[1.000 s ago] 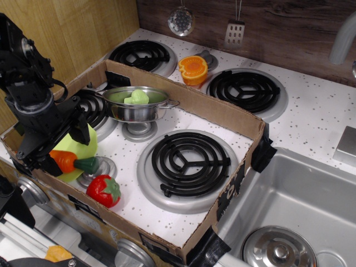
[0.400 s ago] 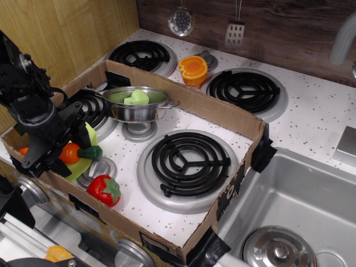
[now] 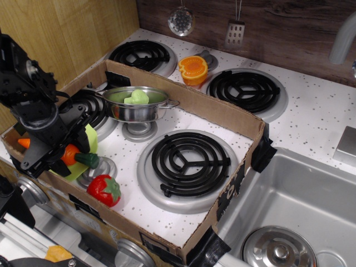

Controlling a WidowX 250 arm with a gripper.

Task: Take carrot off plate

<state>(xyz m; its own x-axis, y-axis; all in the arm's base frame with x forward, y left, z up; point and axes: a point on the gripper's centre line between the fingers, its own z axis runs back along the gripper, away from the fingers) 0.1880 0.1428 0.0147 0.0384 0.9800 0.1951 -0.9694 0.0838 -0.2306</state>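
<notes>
Toy kitchen, coil burners (image 3: 190, 162), steel sink (image 3: 297, 208), hanging utensils (image 3: 235, 30) (spatula, ladle)

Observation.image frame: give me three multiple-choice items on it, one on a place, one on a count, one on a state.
1. Where is the strawberry?
A. in the sink
B. inside the cardboard box, near its front wall
C. in the pot

2. How many black coil burners show?
A. two
B. six
C. four

3. What is the state of the carrot?
A. gripped across its middle
B. lying free on the big burner
C. standing in the pot

Answers:
1 B, it lies inside the cardboard box, by the front wall.
2 C, two lie inside the box and two behind it.
3 A, the gripper covers its middle over the plate; both ends stick out.
</notes>
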